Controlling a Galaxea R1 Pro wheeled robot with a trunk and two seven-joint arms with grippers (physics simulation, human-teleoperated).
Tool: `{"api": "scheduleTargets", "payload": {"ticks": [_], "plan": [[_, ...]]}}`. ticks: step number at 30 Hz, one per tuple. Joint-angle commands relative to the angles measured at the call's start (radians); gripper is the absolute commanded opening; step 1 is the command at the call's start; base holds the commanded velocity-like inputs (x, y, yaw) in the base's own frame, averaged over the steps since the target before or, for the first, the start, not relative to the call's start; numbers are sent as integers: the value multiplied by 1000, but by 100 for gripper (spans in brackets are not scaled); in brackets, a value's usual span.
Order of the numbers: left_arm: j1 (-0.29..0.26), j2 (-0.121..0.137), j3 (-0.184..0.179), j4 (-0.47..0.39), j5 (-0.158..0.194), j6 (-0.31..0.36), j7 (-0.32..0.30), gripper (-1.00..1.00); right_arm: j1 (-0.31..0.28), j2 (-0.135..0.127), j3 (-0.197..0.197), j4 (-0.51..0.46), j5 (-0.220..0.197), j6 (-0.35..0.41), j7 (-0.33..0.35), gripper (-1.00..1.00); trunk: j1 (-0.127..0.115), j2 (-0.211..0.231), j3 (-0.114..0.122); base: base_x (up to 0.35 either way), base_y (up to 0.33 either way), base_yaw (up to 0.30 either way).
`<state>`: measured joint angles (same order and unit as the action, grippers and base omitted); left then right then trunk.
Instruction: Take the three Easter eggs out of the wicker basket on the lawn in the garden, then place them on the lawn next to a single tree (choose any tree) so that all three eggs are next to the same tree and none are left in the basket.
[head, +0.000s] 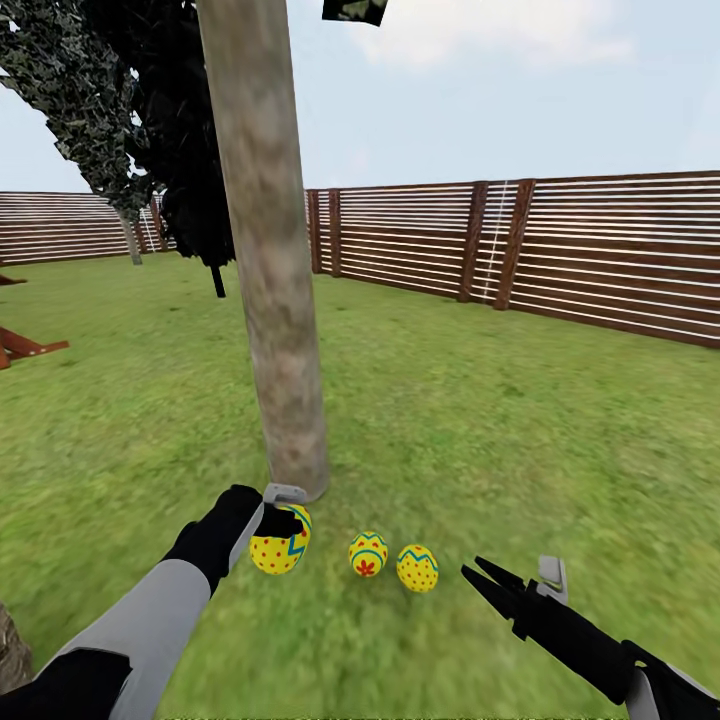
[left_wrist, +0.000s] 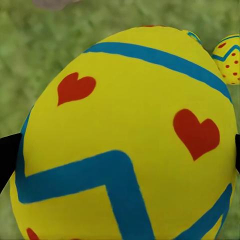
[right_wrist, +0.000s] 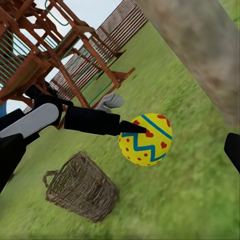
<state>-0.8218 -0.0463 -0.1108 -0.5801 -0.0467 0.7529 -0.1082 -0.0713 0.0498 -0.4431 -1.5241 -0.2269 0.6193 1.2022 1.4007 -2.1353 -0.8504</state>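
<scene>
The left gripper (head: 283, 522) holds the third egg (head: 279, 546) tight in its fingers, the right gripper (head: 492, 580) gapes empty, so the robot should lower it gently onto the lawn (head: 480, 420) at the tree (head: 270, 300)'s 6 o'clock, beside the other eggs (head: 368, 554).

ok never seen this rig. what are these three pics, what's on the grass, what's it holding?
It is a simulated wheeled robot with two arms, steered by a person. The big picture is from its head camera, looking down over both arms. The other two come from cameras near each arm's tool.

In the head view, the left tool is shut on a yellow painted egg low beside the tree trunk. The left wrist view shows that held egg up close. Two more eggs lie on the lawn near the trunk's foot: the middle egg and the right egg.

The right tool is open and holds nothing. Its camera looks across at the held egg, the wicker basket standing on the grass, and a wooden playset behind.
</scene>
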Motion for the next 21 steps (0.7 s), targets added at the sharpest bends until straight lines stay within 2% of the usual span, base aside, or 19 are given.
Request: {"api": "scheduleTargets", "payload": {"ticks": [1,21], "plan": [[0,0,-1,-1,-5,4,-4,-100,-1,1,-2,0,-2,8,2,100,4,-8,-4,0,0,0],[0,0,-3,-1,-5,3,-4,-100,-1,1,-2,5,-3,7,-5,100,80,-148,-67,0,0,0]]}}
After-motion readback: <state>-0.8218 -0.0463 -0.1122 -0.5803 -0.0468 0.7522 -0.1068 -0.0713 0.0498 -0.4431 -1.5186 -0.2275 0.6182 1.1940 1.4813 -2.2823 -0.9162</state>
